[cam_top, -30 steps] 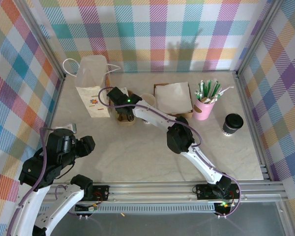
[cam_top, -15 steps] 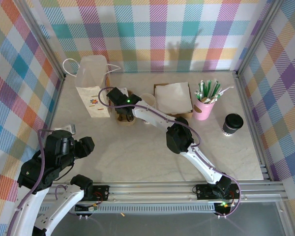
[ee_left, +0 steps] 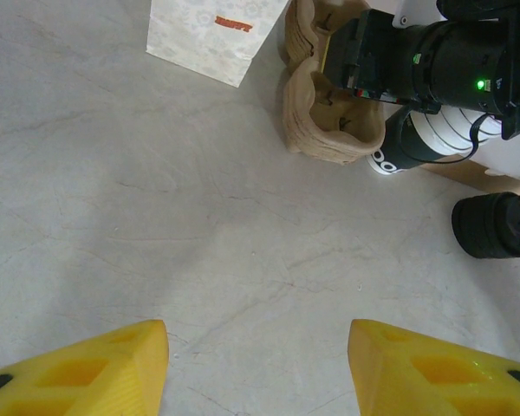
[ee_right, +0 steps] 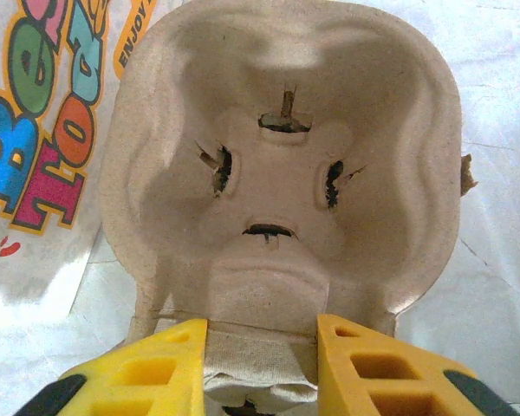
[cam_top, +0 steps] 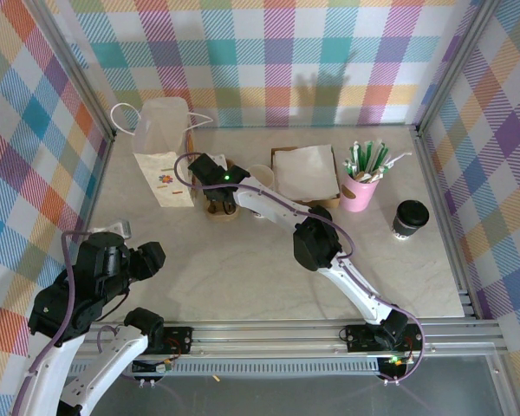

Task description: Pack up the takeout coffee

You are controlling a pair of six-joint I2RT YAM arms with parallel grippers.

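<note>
Left pincer (ee_left: 258,347) has drifted slightly nearward, fingers apart over bare worktop (ee_left: 156,217). Right pincer (ee_right: 260,338) straddles the pulp cup carrier (ee_right: 282,173) at its middle; whether it is clamped I cannot tell. It should bite squarely before lifting. Takeout coffee (cam_top: 410,218) stands well apart, far right.

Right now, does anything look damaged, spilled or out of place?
Nothing is spilled; the takeout coffee stands upright. The pulp cup carrier beside the paper bag looks worn: slits in its well are frayed.
</note>
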